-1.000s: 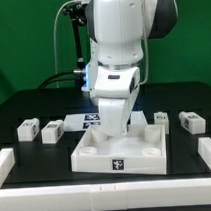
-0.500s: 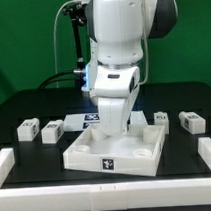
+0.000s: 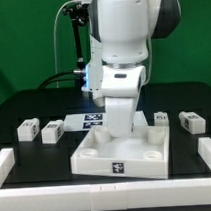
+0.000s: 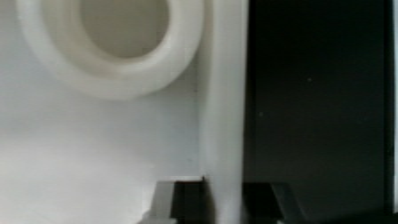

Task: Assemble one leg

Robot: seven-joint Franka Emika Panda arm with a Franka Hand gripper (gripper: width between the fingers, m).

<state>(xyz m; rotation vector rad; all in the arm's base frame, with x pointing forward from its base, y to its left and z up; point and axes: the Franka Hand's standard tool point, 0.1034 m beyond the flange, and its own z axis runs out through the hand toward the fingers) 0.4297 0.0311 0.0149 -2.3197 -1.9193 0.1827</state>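
Note:
The large white tray-like part [image 3: 96,162] with raised corners lies at the table's middle. My gripper [image 3: 117,131] reaches down onto its far side. In the wrist view the two dark fingers [image 4: 187,205] stand on either side of the tray's thin white wall [image 4: 222,120], with a round socket [image 4: 107,40] of the tray beside it. The gripper [image 4: 226,205] is shut on that wall. Small white legs with marker tags lie on the table: two on the exterior view's left [image 3: 30,128] [image 3: 53,129] and two on its right [image 3: 161,119] [image 3: 190,120].
The marker board [image 3: 86,120] lies behind the tray, partly hidden by the arm. White rails border the table on the exterior view's left [image 3: 6,164] and right [image 3: 209,151]. A black cable [image 3: 63,56] hangs behind the arm.
The gripper and the tray in it slid toward the exterior view's left, then back to the right. The legs have not moved.

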